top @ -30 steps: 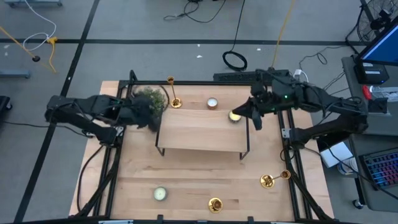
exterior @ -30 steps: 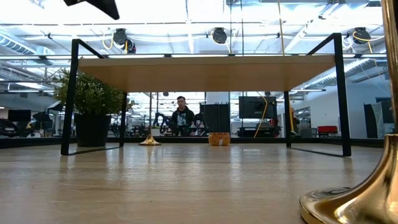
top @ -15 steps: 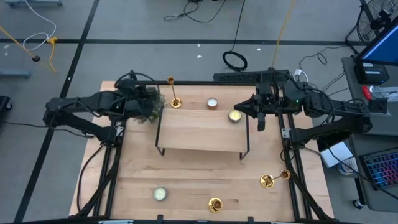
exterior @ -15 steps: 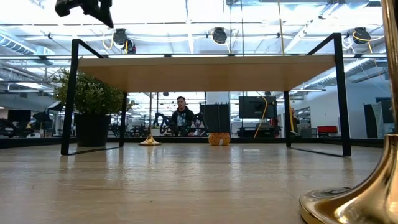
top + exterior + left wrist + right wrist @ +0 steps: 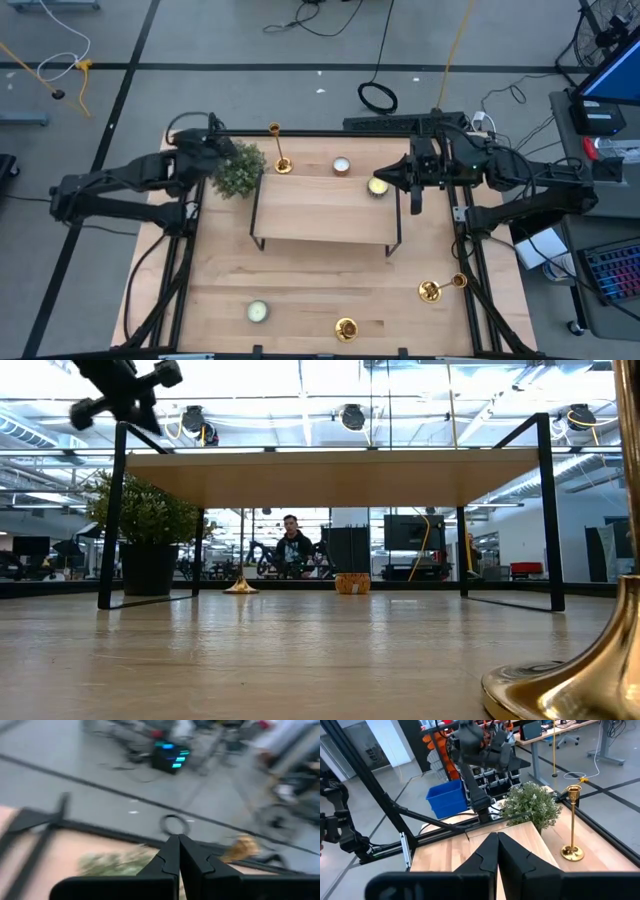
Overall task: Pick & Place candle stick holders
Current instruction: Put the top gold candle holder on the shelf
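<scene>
Three gold candle stick holders show in the high view. One (image 5: 281, 160) stands upright by the far edge, next to the plant; it also shows in the right wrist view (image 5: 572, 825) and far off in the low view (image 5: 240, 586). One (image 5: 440, 288) stands upright at the near right. One (image 5: 346, 328) stands at the near edge, and its base fills the low view's corner (image 5: 585, 670). My left gripper (image 5: 222, 150) is shut and empty, raised at the plant's far left side. My right gripper (image 5: 388, 177) is shut and empty beside a tealight (image 5: 378, 186).
A low wooden shelf on black legs (image 5: 320, 212) stands mid-table. The bushy green plant (image 5: 240, 172) stands at its far left corner. Another tealight (image 5: 342, 165) sits by the far edge and a third (image 5: 257, 311) at the near left. A person (image 5: 293, 550) sits far behind the table.
My left gripper has drawn back from over the plant toward the table's far left corner, staying shut; the plant, covered before, now shows whole and stands where it was. My right gripper stays by the tealight.
</scene>
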Available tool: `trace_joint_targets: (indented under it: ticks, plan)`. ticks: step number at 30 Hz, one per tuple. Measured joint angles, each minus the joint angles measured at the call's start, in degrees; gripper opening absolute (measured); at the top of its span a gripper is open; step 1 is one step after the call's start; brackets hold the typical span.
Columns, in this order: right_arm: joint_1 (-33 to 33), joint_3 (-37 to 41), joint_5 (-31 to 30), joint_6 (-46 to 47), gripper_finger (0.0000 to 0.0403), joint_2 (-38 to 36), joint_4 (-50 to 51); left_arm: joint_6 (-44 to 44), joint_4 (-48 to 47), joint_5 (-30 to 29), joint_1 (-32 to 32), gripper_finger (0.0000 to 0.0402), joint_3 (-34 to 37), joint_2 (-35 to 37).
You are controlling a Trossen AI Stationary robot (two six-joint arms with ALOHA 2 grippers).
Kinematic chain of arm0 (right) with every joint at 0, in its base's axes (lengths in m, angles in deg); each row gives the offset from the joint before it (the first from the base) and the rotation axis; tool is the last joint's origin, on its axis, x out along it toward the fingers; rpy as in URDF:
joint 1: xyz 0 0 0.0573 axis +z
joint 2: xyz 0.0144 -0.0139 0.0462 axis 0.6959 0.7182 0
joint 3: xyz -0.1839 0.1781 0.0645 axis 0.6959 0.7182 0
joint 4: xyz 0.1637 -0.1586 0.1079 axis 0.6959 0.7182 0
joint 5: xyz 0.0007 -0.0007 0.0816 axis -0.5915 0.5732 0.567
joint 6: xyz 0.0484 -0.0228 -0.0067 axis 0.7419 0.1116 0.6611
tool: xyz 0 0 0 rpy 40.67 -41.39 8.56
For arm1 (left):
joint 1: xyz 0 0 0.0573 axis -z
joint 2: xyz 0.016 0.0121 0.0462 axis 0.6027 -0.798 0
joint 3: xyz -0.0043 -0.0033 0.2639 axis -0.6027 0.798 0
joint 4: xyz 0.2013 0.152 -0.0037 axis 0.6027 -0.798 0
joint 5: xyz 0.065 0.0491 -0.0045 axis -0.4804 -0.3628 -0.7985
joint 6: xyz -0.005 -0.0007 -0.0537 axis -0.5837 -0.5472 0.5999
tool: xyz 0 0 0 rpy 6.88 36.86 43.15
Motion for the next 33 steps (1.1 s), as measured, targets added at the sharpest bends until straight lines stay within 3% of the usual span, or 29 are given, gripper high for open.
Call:
trace_joint_targets:
  ticks: [3, 7, 15, 18, 23, 26, 33]
  plan:
    - [0.0, 0.0, 0.0, -0.7, 0.0004, 0.0, 0.0, -15.8, 16.9, 7.9, -4.4, 0.0002, 3.5, 2.2]
    - [0.0, 0.0, 0.0, -1.0, 0.0004, 0.0, -0.7, -28.8, 31.2, 25.8, -12.6, 0.0002, 5.2, 1.8]
    - [0.0, 0.0, 0.2, -0.8, 0.0004, 0.0, -0.9, -35.4, 33.4, 52.4, -24.2, 0.0003, 5.3, -2.8]
    - [0.0, 0.0, 0.3, 0.2, 0.0004, 0.0, -0.8, -39.1, 33.3, 58.8, -26.3, 0.0003, 5.3, -4.5]
    - [0.0, 0.0, 0.3, 0.5, 0.0004, 0.0, -0.6, -47.8, 33.0, 57.6, -27.4, 0.0003, 5.3, -5.6]
    - [0.0, 0.0, 0.3, 0.6, 0.0004, 0.0, -0.4, -48.6, 32.7, 54.2, -28.1, 0.0003, 5.3, -5.5]
    - [0.0, 0.0, 0.3, 0.7, 0.0004, 0.0, 1.3, -53.2, 27.4, 54.0, -29.9, 0.0003, 5.3, -5.6]
